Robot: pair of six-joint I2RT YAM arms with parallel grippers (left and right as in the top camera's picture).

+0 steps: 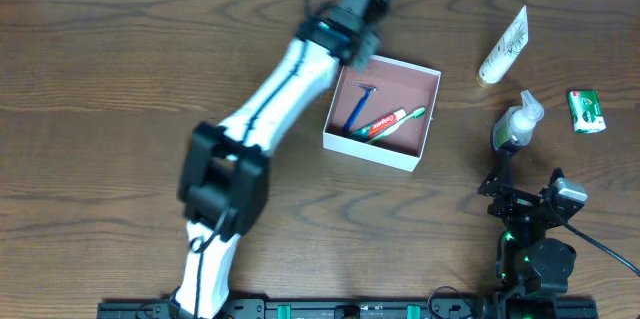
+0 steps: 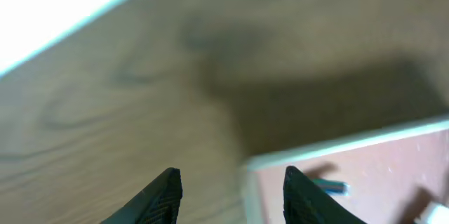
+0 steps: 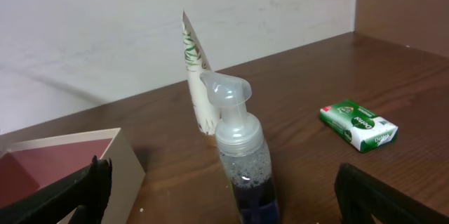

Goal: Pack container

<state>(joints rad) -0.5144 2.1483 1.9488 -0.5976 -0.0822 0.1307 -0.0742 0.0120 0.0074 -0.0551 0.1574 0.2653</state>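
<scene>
1. The container (image 1: 372,148) sits just right of the table's (image 1: 100,109) middle, white walls outside, dusty pink inside, turned a little askew.
2. Inside it lie a blue razor (image 1: 360,107), a red-and-green toothpaste tube (image 1: 385,124) and a slim green item (image 1: 413,114) beside the tube, too small to name.
3. The left arm (image 1: 270,99) stretches up across the table, its far end blurred above the container's far left corner.
4. On the left wrist view, the left gripper (image 2: 230,185) hangs over that corner with its fingers apart and nothing between them.
5. Over to the right: the right gripper (image 3: 223,175) is spread wide and holds nothing.
6. A foam pump bottle (image 3: 242,161) stands upright in the gap, clear of both fingers.
7. Behind the bottle, a white tube (image 3: 196,83) with a green pattern.
8. A green soap packet (image 3: 358,126) lies flat to the bottle's right, well apart from it.
</scene>
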